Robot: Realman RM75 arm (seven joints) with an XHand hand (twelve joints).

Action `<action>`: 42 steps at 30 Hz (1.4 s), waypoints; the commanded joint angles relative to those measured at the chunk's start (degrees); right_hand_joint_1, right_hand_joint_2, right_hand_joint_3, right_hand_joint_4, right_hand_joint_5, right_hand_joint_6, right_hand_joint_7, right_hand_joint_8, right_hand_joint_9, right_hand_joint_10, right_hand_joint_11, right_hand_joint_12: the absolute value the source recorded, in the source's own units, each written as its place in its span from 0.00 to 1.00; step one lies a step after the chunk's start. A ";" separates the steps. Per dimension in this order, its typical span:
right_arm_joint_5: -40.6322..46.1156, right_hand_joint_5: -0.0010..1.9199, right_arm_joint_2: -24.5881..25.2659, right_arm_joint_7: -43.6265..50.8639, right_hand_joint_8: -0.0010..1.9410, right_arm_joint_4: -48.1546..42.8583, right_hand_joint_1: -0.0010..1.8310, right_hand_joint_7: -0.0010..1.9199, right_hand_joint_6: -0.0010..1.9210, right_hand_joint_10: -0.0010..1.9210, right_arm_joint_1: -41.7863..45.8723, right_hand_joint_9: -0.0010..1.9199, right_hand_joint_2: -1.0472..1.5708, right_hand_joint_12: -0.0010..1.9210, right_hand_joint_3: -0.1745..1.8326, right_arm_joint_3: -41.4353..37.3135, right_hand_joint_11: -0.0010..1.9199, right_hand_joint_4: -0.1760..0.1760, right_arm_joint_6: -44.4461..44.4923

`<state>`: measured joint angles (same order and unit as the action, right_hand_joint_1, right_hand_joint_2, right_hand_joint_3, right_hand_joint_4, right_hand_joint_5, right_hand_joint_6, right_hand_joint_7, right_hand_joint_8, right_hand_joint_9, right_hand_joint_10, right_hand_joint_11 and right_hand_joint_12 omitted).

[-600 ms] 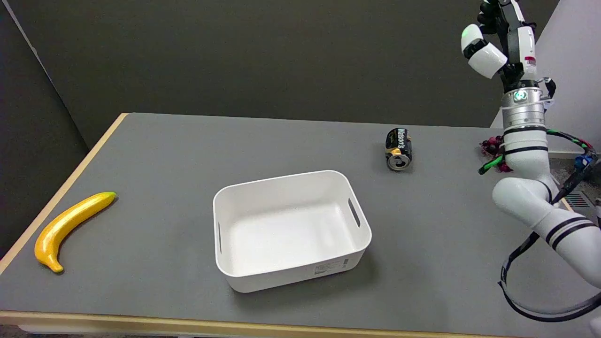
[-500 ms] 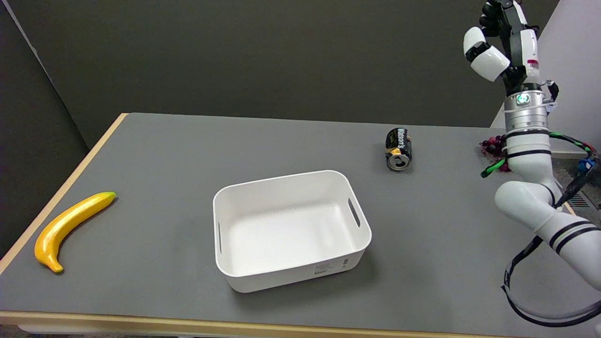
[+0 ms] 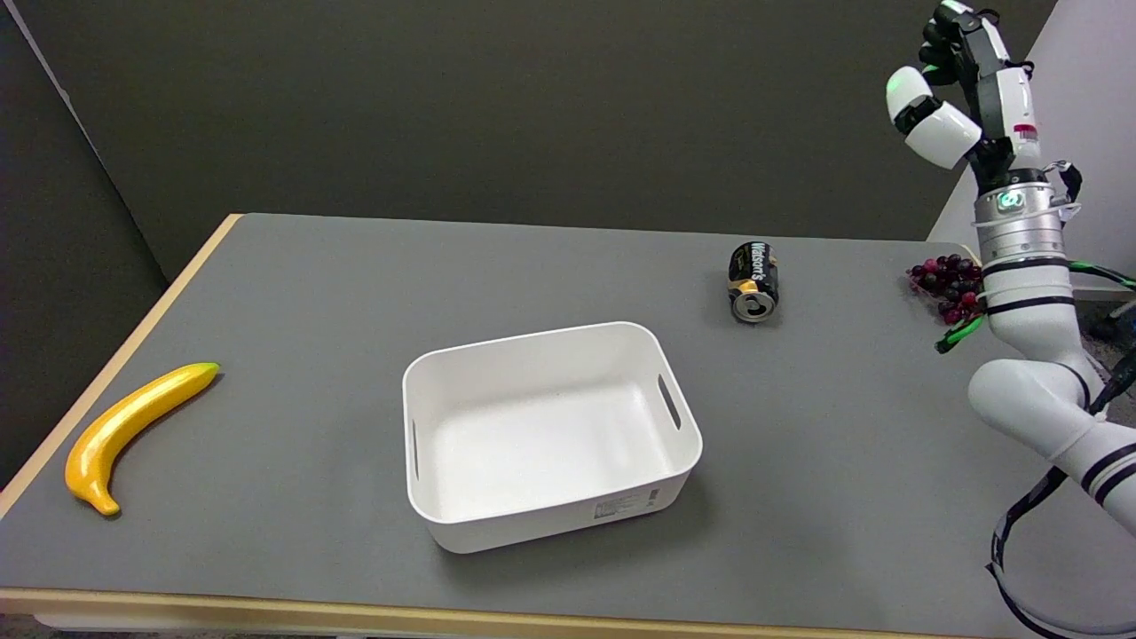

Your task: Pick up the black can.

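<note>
We see the black can [image 3: 753, 281] lying on its side on the grey table [image 3: 311, 293], right of the frame's centre, with its silver end turned toward the lower edge. Nothing touches it. Because it lies on its round wall, we think it can roll away if a finger pushes it from one side before the others close. The white bin [image 3: 550, 435] stands just below and left of the can, apart from it, so a low approach from that side may hit its rim. The bunch of grapes [image 3: 946, 284] lies at the right edge, near the right arm's forearm, which may sweep them off in coming down. The right hand [image 3: 963, 84] is high in the upper right corner, well apart from the can; it holds nothing, but we cannot tell if its fingers are apart or curled. The banana [image 3: 133, 426] at the far left is no risk.
</note>
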<state>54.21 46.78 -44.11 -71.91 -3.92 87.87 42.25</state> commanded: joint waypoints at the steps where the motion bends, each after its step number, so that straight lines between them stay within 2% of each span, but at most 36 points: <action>1: 3.46 0.07 1.40 31.07 0.23 -5.31 0.28 0.15 0.21 0.43 5.19 0.11 0.66 0.72 0.54 -1.97 0.11 0.06 -12.87; 4: 7.30 0.07 3.36 40.88 0.26 -6.64 0.26 0.15 0.23 0.44 5.03 0.12 0.65 0.75 0.55 -1.27 0.12 0.00 -14.73; 6: 11.13 0.08 4.32 47.58 0.25 -7.13 0.28 0.17 0.22 0.47 4.40 0.11 0.67 0.76 0.50 -0.16 0.13 0.00 -14.66; 9: 20.09 0.09 6.34 59.53 0.25 -7.32 0.28 0.17 0.22 0.48 2.06 0.12 0.67 0.77 0.49 4.16 0.14 0.00 -12.98; 14: 36.16 0.09 7.51 75.02 0.27 -4.93 0.28 0.18 0.24 0.50 -3.30 0.12 0.67 0.80 0.49 12.52 0.16 0.00 -6.64; 20: 47.97 0.09 10.94 88.44 0.28 -0.90 0.27 0.18 0.25 0.51 -11.87 0.12 0.67 0.82 0.49 20.71 0.18 0.00 3.29; 28: 54.86 0.10 13.86 95.02 0.29 -0.08 0.27 0.18 0.25 0.52 -18.82 0.13 0.67 0.84 0.49 30.48 0.19 0.00 18.17; 34: 56.79 0.10 16.23 102.30 0.31 -7.47 0.27 0.18 0.26 0.53 -18.14 0.13 0.67 0.86 0.48 34.55 0.21 0.00 32.74; 42: 58.13 0.09 20.35 103.57 0.32 -11.27 0.26 0.17 0.26 0.53 -17.25 0.13 0.67 0.86 0.48 40.26 0.21 0.00 43.72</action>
<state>100.78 58.71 42.64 -75.88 -17.02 112.88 59.16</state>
